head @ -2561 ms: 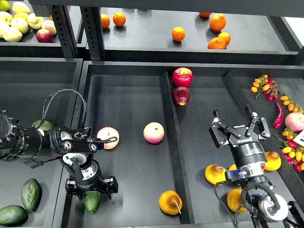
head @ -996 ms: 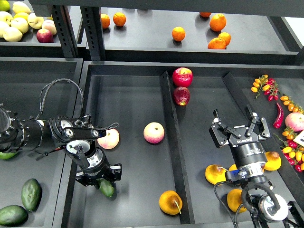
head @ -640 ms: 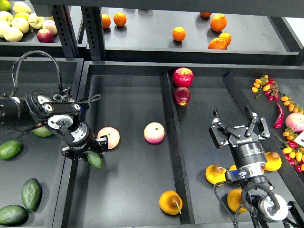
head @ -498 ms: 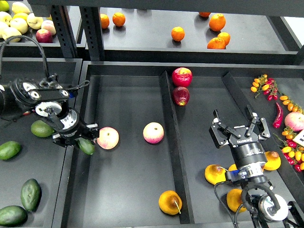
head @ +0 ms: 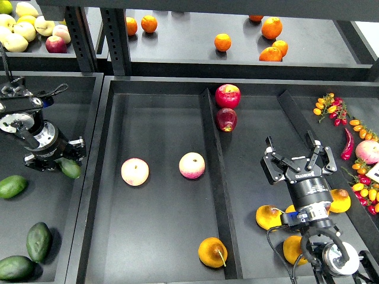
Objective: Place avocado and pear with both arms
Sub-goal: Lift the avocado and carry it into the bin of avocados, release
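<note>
My left gripper [head: 52,157] is shut on the dark green avocado [head: 70,169], which sticks out below its fingers. It hangs over the left tray [head: 59,236], close to the wall of the middle tray [head: 160,236]. The golden pear [head: 212,252] with a thin stem lies at the middle tray's front right corner, by the divider. My right gripper [head: 296,155] is open and empty, its fingers spread, above the right tray, up and to the right of the pear.
Two pink-and-yellow fruits [head: 134,171] [head: 192,165] lie in the middle tray. Two red apples [head: 227,95] sit by the divider at the back. Other avocados [head: 38,241] lie in the left tray. Yellow fruits [head: 269,217] lie beside my right arm. Oranges [head: 222,42] sit on the shelf.
My left gripper has carried the avocado up from the middle tray's front left, then left across the wall into the left tray. The right arm has not moved.
</note>
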Available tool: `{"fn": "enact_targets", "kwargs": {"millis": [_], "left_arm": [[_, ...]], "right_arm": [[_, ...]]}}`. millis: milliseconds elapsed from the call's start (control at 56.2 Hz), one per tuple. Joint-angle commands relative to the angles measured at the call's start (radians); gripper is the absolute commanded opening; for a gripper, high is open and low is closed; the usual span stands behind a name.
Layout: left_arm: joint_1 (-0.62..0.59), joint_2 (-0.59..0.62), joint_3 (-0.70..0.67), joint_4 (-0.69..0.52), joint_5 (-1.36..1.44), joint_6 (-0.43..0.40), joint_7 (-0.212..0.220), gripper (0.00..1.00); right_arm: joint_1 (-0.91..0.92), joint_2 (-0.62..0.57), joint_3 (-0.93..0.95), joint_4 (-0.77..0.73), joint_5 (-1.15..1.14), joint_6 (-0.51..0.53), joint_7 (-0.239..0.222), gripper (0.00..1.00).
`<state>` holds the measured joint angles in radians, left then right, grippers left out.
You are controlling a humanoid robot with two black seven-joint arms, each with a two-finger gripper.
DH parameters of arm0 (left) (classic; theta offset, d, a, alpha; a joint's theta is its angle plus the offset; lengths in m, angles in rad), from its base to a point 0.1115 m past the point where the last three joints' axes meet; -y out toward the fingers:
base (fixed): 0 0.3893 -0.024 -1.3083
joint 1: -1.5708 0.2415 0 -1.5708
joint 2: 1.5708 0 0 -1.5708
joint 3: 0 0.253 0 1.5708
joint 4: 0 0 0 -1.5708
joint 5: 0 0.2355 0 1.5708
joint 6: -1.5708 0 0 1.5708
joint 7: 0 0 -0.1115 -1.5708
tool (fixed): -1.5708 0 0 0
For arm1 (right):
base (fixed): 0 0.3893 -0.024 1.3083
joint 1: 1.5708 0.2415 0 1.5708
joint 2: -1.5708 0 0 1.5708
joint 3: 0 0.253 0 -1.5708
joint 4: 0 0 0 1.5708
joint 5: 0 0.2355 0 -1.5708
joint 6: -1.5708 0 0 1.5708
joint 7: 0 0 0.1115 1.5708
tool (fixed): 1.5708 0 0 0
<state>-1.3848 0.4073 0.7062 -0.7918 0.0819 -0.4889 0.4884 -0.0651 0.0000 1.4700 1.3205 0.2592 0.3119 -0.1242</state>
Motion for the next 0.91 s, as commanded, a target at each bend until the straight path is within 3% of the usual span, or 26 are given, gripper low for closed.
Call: {"fn": "enact_targets", "kwargs": {"millis": [0,889], "left_arm": [[0.033,0.015,-0.001,-0.009,0.004,0.000,0.000,0.36],[0.197,0.004,-0.007,0.019,0.058,0.000,0.000,0.39]], "right_arm": [[0.016,0.000,0.020,0.002,0.002,0.004,0.000,1.00],[0.031,0.000,0.024,0.002,0.002,0.004,0.000,1.00]]}}
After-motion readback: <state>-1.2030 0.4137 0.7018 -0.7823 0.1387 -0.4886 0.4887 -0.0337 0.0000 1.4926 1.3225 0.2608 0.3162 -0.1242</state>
